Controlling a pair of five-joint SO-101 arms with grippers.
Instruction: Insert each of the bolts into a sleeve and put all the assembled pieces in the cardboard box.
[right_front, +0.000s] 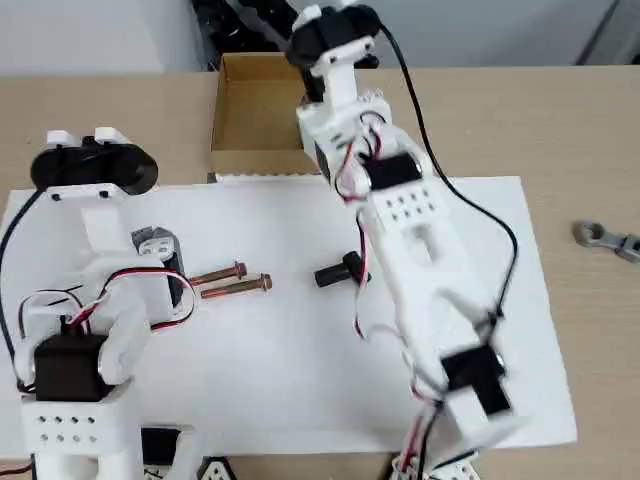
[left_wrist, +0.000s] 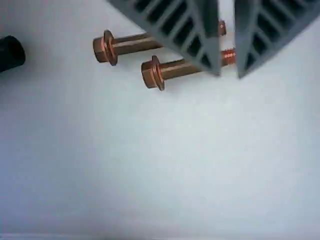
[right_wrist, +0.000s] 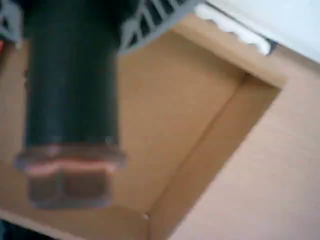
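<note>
Right claw (right_wrist: 75, 25) was shut on an assembled piece (right_wrist: 70, 115): a black sleeve with a copper bolt head at the end away from the claw. It was held over the open cardboard box (right_wrist: 210, 145) and not yet let go. The hold directly above the box floor was judged a set-up for a drop clear of the walls.

Left claw (left_wrist: 227, 62) was seen with jaws narrowly parted over the threaded end of one of two copper flange bolts (left_wrist: 160, 72). Nothing was gripped as far as could be told. It was judged staged for the next pick.

The bolts lay side by side, near parallel, on a white sheet (right_front: 300, 390), well apart from the box on its arm-base side. A loose black sleeve (right_front: 335, 273) lay on the same sheet just off the bolt heads, also well apart from the box. The heads were turned toward it, so pairing looked easy.

The grip on the piece and the box floor under it were read from the right wrist view; in the high view the arm's body covered that spot. The thread end between the jaws was given by the left wrist view. The overall layout was given by the high view, along with a wrench (right_front: 605, 237) on the bare tabletop (right_front: 560, 120), well apart from the box.
</note>
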